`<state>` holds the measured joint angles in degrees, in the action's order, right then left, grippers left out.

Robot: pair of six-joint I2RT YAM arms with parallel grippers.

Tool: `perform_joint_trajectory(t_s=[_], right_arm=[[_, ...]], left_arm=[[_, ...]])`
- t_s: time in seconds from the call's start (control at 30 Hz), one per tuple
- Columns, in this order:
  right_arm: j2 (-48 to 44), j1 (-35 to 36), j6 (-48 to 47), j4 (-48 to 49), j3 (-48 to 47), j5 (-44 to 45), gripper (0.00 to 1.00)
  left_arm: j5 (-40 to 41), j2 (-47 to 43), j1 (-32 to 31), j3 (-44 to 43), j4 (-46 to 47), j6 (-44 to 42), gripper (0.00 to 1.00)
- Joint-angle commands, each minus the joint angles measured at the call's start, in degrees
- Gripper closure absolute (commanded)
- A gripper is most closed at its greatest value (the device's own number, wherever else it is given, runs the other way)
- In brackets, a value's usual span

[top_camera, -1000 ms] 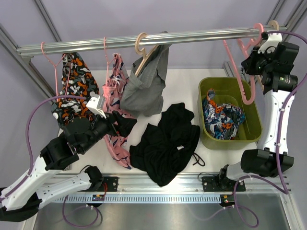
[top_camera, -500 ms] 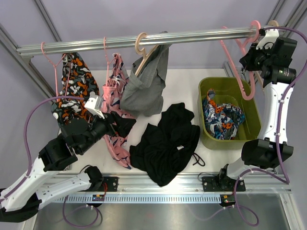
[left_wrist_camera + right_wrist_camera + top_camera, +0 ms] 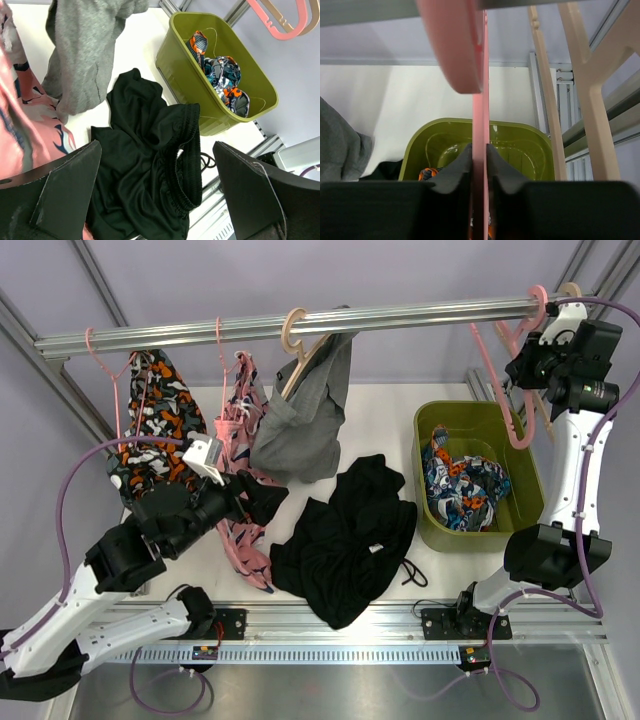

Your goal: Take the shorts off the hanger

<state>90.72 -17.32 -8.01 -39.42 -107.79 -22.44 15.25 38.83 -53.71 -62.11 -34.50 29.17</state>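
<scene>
A metal rail (image 3: pixel 300 325) runs across the top of the overhead view, above a white table (image 3: pixel 390 420). At ten o'clock a pink hanger (image 3: pixel 105 365) carries the blue-orange-white patterned shorts (image 3: pixel 150 430), which droop towards the table edge.

Below them, at about eight o'clock, the left gripper (image 3: pixel 258 502) points in towards the middle of the table with its fingers spread wide and nothing between them. In its own wrist view the black shorts fill the gap below it, and pink cloth lies close by one finger; I cannot tell whether they touch.

That cloth is a pink patterned garment (image 3: pixel 240 430) hanging from a second pink hanger (image 3: pixel 222 350) at eleven o'clock. Just beside it, at twelve, the grey shorts (image 3: pixel 300 430) hang bunched from one arm of a beige hanger (image 3: pixel 295 335).

The black shorts (image 3: pixel 345 540) lie crumpled on the table near its centre, off any hanger, between the pink garment and a green bin (image 3: pixel 422 465). The bin sits at three o'clock and holds another patterned pair (image 3: pixel 465 485).

At two o'clock the right gripper (image 3: pixel 522 368) is raised to the rail, its fingers pressed together on the thin bar of an empty pink hanger (image 3: pixel 500 390) hooked there. Its wrist view shows a bare beige hanger (image 3: pixel 592 100) just to the side.
</scene>
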Motion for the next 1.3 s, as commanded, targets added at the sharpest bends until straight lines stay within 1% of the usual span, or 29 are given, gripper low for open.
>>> perform_joint_trajectory(t_s=[0.0, 0.03, 0.07, 0.17, 0.2, 0.33, 0.43, 0.67, 0.77, 0.83, 0.87, 0.9, 0.93, 0.97, 1.0, 1.03, 1.07, 1.1, 1.13, 1.17, 1.2, 1.23, 1.27], right_arm=[[-1.0, -0.3, -1.0, -0.3, 0.2, -2.0, 0.69], [-1.7, -0.3, -1.3, -0.7, 0.0, -3.6, 0.64], [-2.1, -0.4, -1.7, -1.4, -0.1, -4.4, 0.55], [-4.8, -0.7, -3.2, -3.2, -0.6, -9.5, 0.4], [-5.6, -0.8, -3.7, -3.4, -0.6, -10.7, 0.3], [-10.5, -0.9, -4.8, -5.2, -0.7, -15.5, 0.14], [-13.5, -0.9, -5.8, -6.7, -0.4, -17.4, 0.1], [-17.4, -1.0, -8.0, -10.4, -0.2, -18.5, 0.08], [-19.7, -1.0, -11.6, -12.3, -0.1, -21.3, 0.08], [-21.6, -1.0, -15.1, -15.4, 0.3, -26.7, 0.08], [-22.2, -0.9, -21.8, -17.7, 0.4, -29.8, 0.08], [-23.3, -0.9, -26.0, -20.1, 0.6, -37.0, 0.08], [-23.7, -0.9, -31.1, -27.4, 1.1, -40.5, 0.08], [-23.7, -0.5, -42.5, -32.3, 1.2, -43.5, 0.08], [-23.6, 0.1, -49.0, -37.3, 1.2, -46.3, 0.08], [-23.0, 1.4, -55.6, -47.7, 1.6, -48.2, 0.08], [-22.6, 3.8, -64.1, -51.5, 2.1, -47.2, 0.08], [-22.4, 11.0, -66.8, -54.2, 3.1, -45.3, 0.08], [-22.9, 14.9, -67.2, -54.6, 6.9, -41.4, 0.09], [-23.5, 18.6, -69.0, -54.3, 9.3, -40.4, 0.09], [-24.3, 25.9, -68.9, -53.6, 14.1, -37.5, 0.09], [-24.4, 29.9, -66.7, -49.0, 16.4, -35.1, 0.09], [-24.6, 33.8, -60.8, -46.0, 18.6, -32.5, 0.09]], left_arm=[[-2.0, 1.2, -0.3, -3.5, 3.0, -2.1, 0.01], [-2.1, 1.9, -0.3, -3.8, 2.9, -2.4, 0.01], [-2.6, 2.3, -0.2, -4.2, 2.7, -2.7, 0.01], [-3.9, 4.0, -0.3, -6.4, 2.2, -4.3, 0.01], [-4.3, 4.4, -0.3, -7.0, 1.9, -5.1, 0.01], [-5.6, 6.2, -0.3, -9.7, 1.6, -7.4, 0.01], [-5.8, 7.3, -0.5, -11.7, 1.3, -9.1, 0.01], [-5.7, 9.5, -0.5, -15.7, 0.1, -12.2, 0.01], [-6.7, 10.2, -0.6, -15.8, 0.3, -12.5, 0.01], [-7.2, 10.6, -0.6, -15.6, 0.1, -12.6, 0.02], [-7.9, 10.6, -0.7, -15.3, 0.2, -12.9, 0.02], [-8.3, 10.5, -0.7, -14.6, 0.6, -13.1, 0.01], [-8.7, 10.1, -0.7, -14.1, 1.0, -13.2, 0.01], [-9.4, 10.0, -0.7, -13.6, 1.4, -13.3, 0.01], [-9.5, 9.8, -0.7, -13.0, 2.2, -13.3, 0.01], [-9.6, 9.4, -0.7, -11.9, 2.4, -13.1, 0.01], [-9.8, 9.2, -0.7, -11.5, 2.7, -12.9, 0.01], [-9.8, 9.1, -0.7, -10.8, 2.9, -12.5, 0.01], [-9.8, 8.8, -0.7, -9.8, 3.2, -12.1, 0.01], [-9.8, 8.5, -0.7, -9.4, 3.5, -11.9, 0.01], [-9.9, 8.4, -0.7, -8.9, 3.6, -11.2, 0.01], [-10.0, 8.3, -0.8, -8.5, 3.9, -11.0, 0.01], [-9.9, 8.0, -0.8, -7.9, 3.8, -10.5, 0.01]])
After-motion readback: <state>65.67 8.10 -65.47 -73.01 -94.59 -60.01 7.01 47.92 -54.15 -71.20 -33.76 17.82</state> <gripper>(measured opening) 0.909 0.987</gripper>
